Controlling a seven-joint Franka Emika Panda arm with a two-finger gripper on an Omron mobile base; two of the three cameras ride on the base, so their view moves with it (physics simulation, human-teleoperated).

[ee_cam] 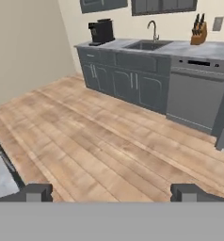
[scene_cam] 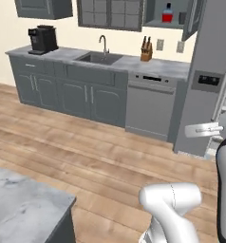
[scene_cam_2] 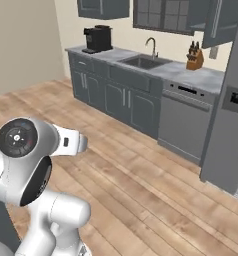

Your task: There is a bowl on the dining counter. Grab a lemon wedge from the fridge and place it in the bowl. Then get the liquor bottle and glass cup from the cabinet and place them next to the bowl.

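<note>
Now from the left base view we see the squarish blue-and-red liquor bottle (scene_cam: pixel 167 13) in the open dark grey wall cabinet (scene_cam: pixel 155 21); probably heavy, slippery glass, so we grasp its body. From the hand view, the gripper (ee_cam: pixel 112 192) fingers stand wide apart, holding nothing.

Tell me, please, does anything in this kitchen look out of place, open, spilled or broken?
Nothing is spilled or broken. One thing stands out: the cabinet on the wall beside the fridge has its door swung open, with the liquor bottle and the glass cup on its shelf. The gripper is open and holds nothing.
</note>
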